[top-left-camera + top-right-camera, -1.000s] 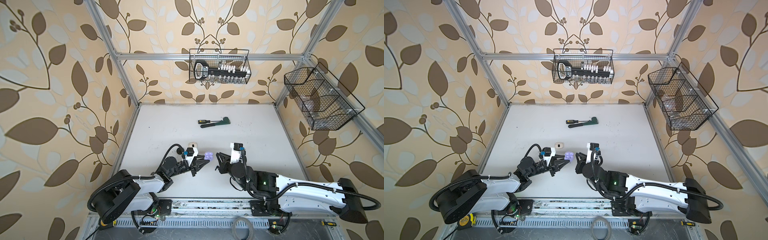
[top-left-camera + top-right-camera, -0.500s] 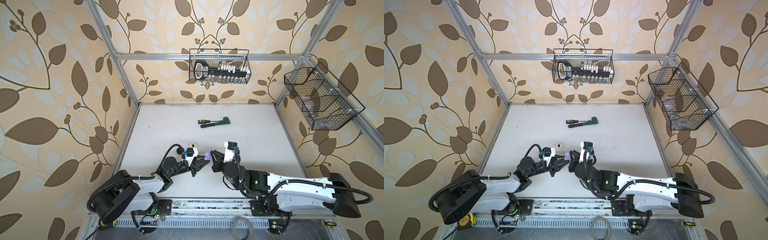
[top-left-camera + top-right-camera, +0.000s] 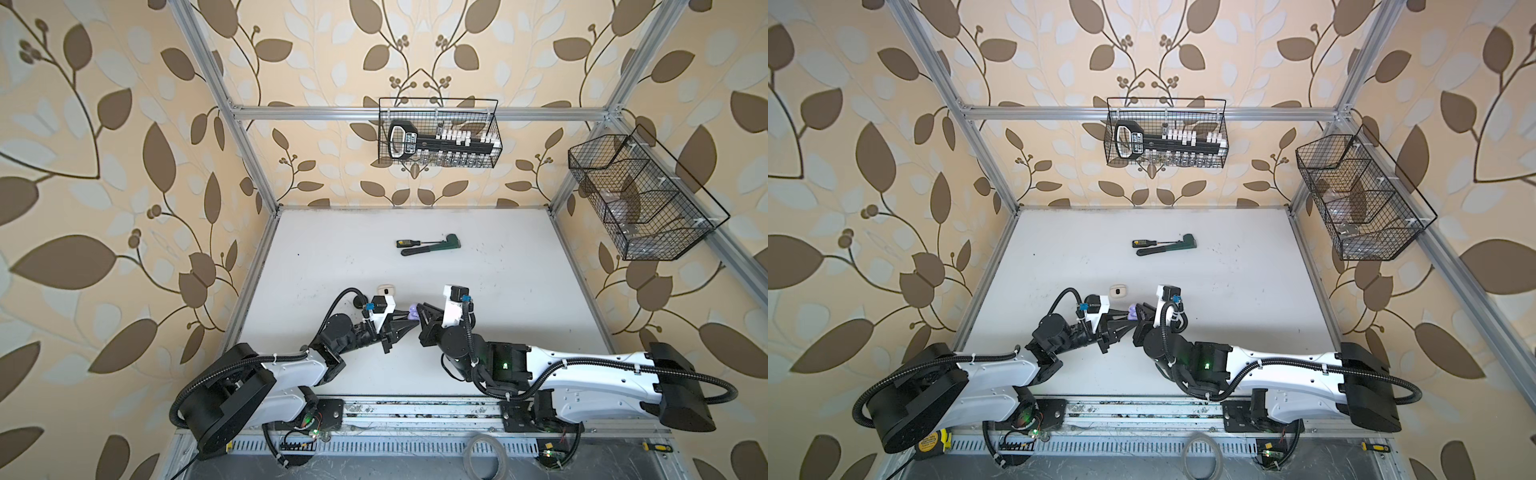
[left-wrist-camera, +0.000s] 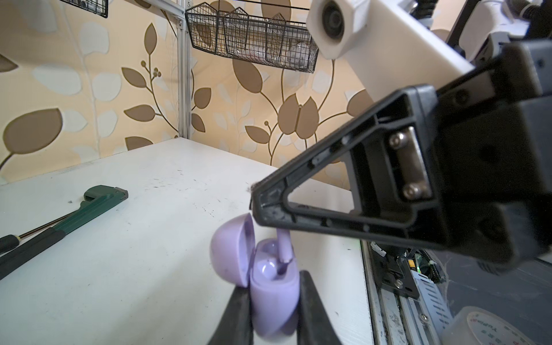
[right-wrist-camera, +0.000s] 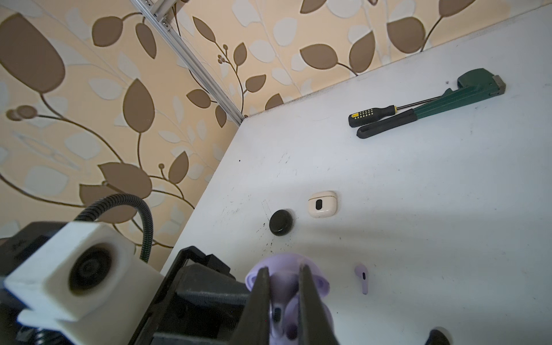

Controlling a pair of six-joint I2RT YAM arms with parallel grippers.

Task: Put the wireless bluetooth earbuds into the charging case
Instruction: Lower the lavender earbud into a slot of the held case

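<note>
- Left end effector (image 4: 271,282) was clamped tight on the lavender charging case (image 4: 276,301), whose lid (image 4: 230,254) stood swung open.
- Right end effector (image 5: 284,270), directly over the open case, pinched a lavender earbud (image 4: 283,245) between closed fingers. The earbud's lower end reached down into the case.
- Second lavender earbud (image 5: 365,277) lay loose on the desk (image 5: 418,209), near the case and apart from both end effectors.
</note>
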